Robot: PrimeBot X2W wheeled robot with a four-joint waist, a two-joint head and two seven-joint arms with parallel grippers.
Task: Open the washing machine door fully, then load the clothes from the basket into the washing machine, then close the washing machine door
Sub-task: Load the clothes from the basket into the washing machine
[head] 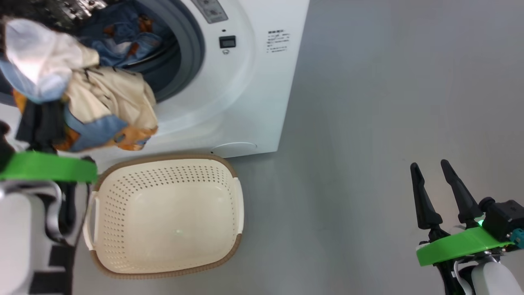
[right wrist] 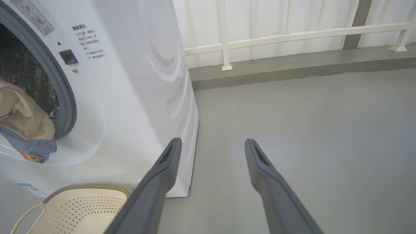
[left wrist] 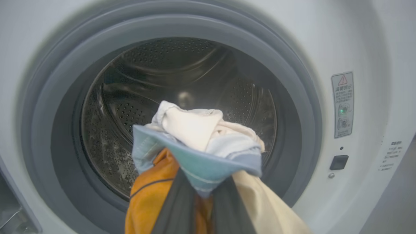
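Note:
My left gripper (head: 41, 119) is shut on a cream, blue and orange garment (head: 102, 106), which hangs in front of the washing machine (head: 254, 82) at its open mouth. In the left wrist view the bunched garment (left wrist: 195, 143) sits just before the steel drum (left wrist: 156, 81). A light blue garment with orange prints (head: 123, 41) lies inside the drum. The cream basket (head: 241, 205) stands on the floor below the opening, its bare bottom showing. My right gripper (head: 432, 170) is open at the lower right, over the floor, with nothing between its fingers (right wrist: 169, 156). The washing machine door is out of view.
A grey rubber gasket (left wrist: 292, 107) rings the drum mouth. Grey floor (head: 389, 102) stretches to the right of the machine. A white railing and a low kerb (right wrist: 292, 61) run behind it. The basket (right wrist: 81, 201) sits close to the machine's front.

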